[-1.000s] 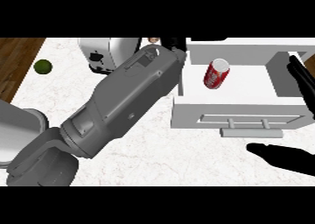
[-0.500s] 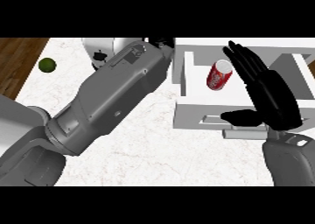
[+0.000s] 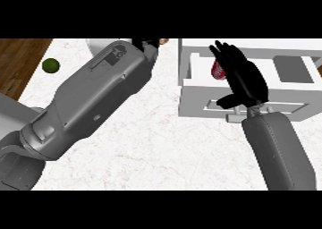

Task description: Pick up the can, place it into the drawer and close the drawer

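The red can (image 3: 217, 71) lies inside the open white drawer (image 3: 188, 95) at the upper right, and only a sliver of it shows past my right hand. My right hand (image 3: 246, 80) is open, fingers straight and pointing away from me, spread over the drawer's inside and front panel just right of the can. Its thumb hangs over the drawer's front near the handle (image 3: 284, 107). My left forearm (image 3: 91, 103) crosses the counter from the lower left to the top centre. Little of my left hand (image 3: 148, 45) shows at its far end, left of the drawer.
A green lime (image 3: 51, 65) lies at the counter's left edge, beside the brown wooden floor (image 3: 12, 62). A white object (image 3: 97, 44) is mostly hidden behind my left forearm at the top. The marble counter (image 3: 163, 147) stretches between the arms.
My right hand has moved left and farther away from me over the drawer, now covering most of the can, and more of its forearm has come in. The left forearm has shifted to the left.
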Tool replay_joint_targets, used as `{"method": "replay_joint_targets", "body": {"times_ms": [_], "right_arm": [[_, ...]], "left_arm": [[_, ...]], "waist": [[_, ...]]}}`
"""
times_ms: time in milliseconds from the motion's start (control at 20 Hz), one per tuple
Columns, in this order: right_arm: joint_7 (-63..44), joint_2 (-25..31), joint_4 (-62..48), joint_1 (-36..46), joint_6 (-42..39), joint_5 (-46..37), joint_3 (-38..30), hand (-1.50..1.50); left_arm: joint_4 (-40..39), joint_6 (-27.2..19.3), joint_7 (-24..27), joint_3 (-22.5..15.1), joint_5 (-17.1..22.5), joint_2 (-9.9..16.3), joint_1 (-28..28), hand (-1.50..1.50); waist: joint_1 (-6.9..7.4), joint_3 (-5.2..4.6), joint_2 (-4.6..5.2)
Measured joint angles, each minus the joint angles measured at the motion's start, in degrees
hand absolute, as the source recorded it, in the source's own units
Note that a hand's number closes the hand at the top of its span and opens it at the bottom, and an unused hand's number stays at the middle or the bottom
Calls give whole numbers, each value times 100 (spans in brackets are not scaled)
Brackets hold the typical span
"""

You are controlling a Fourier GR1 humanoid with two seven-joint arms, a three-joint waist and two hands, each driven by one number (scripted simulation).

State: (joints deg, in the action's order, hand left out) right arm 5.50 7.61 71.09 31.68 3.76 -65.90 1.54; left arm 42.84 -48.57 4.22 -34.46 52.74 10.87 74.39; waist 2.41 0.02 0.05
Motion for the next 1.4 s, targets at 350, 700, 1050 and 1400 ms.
{"method": "replay_joint_targets", "body": {"times_ms": [350,700,1050,1400], "right_arm": [[89,-27,-1659,757,1058,-459,-193,-150],[168,29,-3039,1514,2051,-706,-510,-150],[265,128,-4089,2073,2882,-816,-800,-150],[172,253,-5004,2709,3344,-814,-1094,-150]], "left_arm": [[684,-68,-354,25,-215,512,-368,-150],[1168,5,-608,86,-349,847,-651,-150],[1547,68,-785,166,-451,1093,-855,-150],[1909,67,-1008,199,-570,1319,-927,-150]], "waist": [[22,-42,-30],[59,-74,-30],[134,-72,8],[242,-7,111]]}}
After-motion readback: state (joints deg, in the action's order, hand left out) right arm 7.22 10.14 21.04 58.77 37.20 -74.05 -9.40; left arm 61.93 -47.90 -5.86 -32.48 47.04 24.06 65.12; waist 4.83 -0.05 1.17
